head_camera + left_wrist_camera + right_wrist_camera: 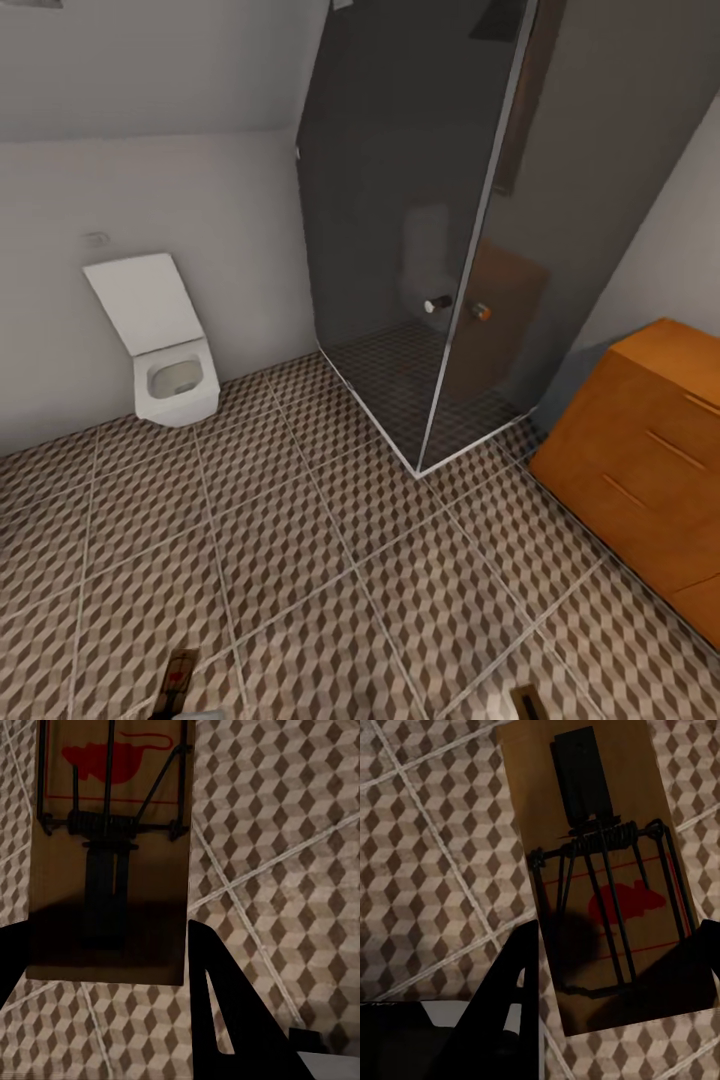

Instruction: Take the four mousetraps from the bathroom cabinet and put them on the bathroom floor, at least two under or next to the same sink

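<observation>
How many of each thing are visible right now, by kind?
Mousetraps: 2, one in the left gripper as mousetrap, one in the right gripper as mousetrap
Toilet: 1
Glass shower enclosure: 1
Orange-brown cabinet: 1
Total: 5
</observation>
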